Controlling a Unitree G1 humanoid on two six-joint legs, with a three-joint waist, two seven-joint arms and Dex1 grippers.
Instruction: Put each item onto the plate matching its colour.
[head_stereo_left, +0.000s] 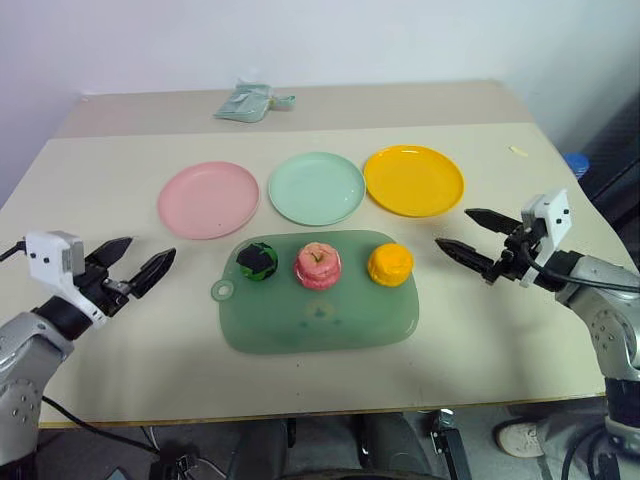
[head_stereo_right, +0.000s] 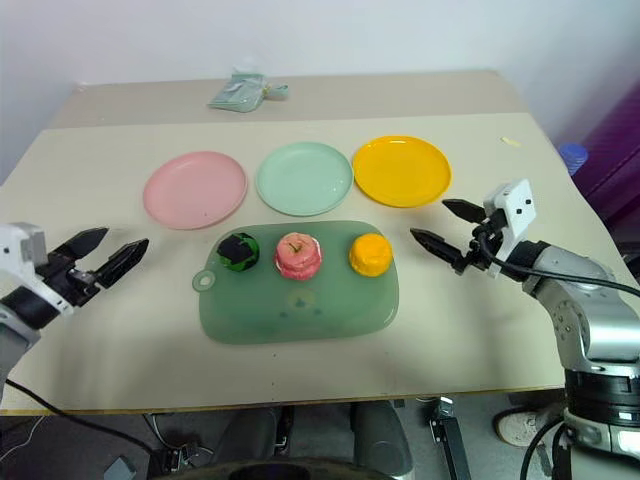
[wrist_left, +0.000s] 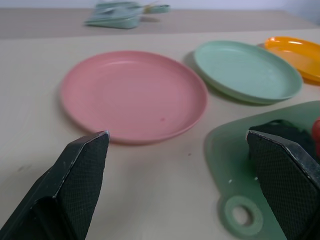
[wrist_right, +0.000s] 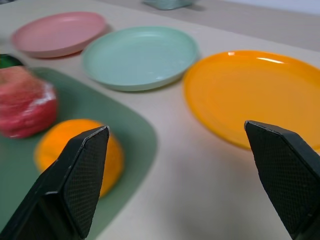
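Left eye view: a beige table (head_stereo_left: 120, 330) holds three round plates in a row, a pink plate (head_stereo_left: 208, 199) on the left, a mint green plate (head_stereo_left: 316, 188) in the middle and an orange-yellow plate (head_stereo_left: 413, 180) on the right, each just beside the next. In front of them lies a translucent green board (head_stereo_left: 320, 310) with a ring tab at its left edge. On the board, in a line, sit a dark green and black lump (head_stereo_left: 258, 262), a pink apple shape (head_stereo_left: 318, 265) and an orange-yellow lump (head_stereo_left: 389, 264), only the last roughly in front of the plate of its colour. A pale green cloth bundle (head_stereo_left: 250, 100) lies at the far edge. The left gripper (head_stereo_left: 140, 265) hovers left of the board, fingers spread, holding nothing. The right gripper (head_stereo_left: 465, 234) hovers right of the board near the orange-yellow lump, fingers spread and empty. Left wrist view: two black fingers (wrist_left: 75, 185) stand wide apart, with the pink plate between them beyond, the mint green plate further off, and the board's ring tab close by. Right wrist view: two black fingers (wrist_right: 80, 175) stand wide apart, with the orange-yellow lump on the board near one finger and the orange-yellow plate beyond the other.
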